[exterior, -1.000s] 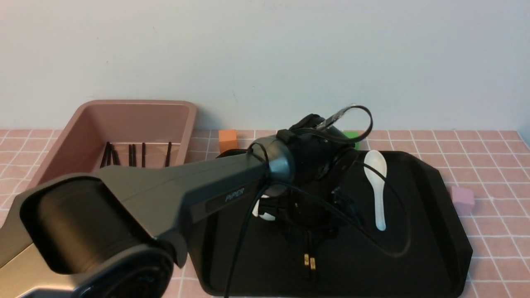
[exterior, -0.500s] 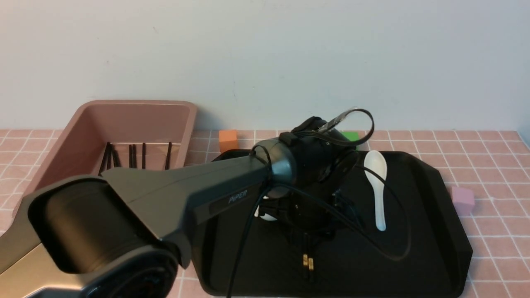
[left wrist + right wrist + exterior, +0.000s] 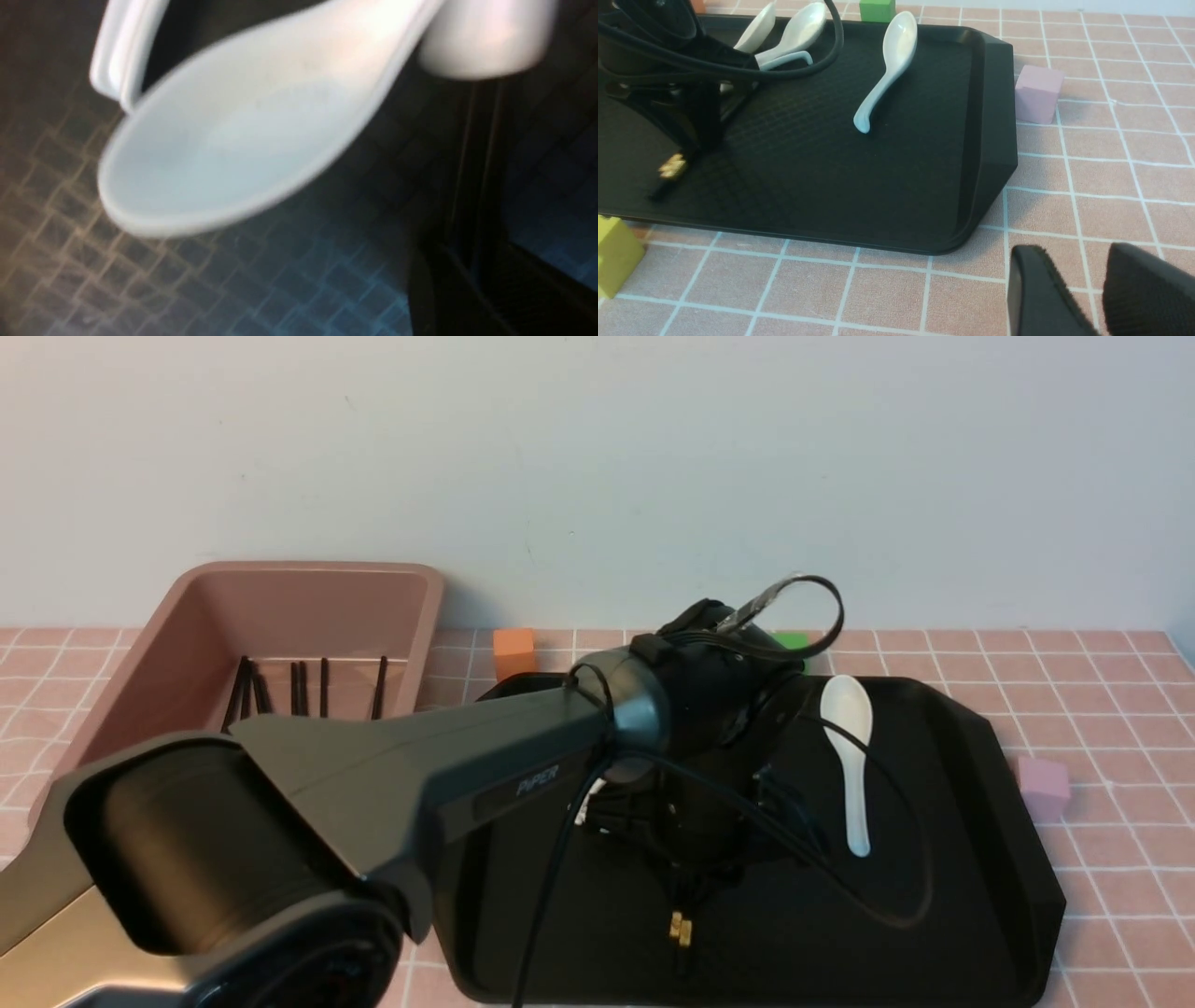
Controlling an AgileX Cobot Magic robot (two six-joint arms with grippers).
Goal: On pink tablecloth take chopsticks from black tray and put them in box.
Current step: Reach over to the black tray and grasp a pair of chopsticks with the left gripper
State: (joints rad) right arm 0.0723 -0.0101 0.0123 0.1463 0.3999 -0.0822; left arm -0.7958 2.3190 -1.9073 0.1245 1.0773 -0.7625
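Shifted left, thin black gold-banded chopsticks (image 3: 680, 926) sit pinched in my left gripper (image 3: 686, 894) over the matte black tray (image 3: 962, 943) — outstretched forearm (image 3: 539, 782) reads "PiPER"; right gripper (image 3: 1085, 261) slightly parted, empty.

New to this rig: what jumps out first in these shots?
The left arm fills the front view's foreground, reaching over the black tray with the left gripper shut on the chopsticks. A white spoon lies on the tray's right half; the box at rear left holds more black sticks.
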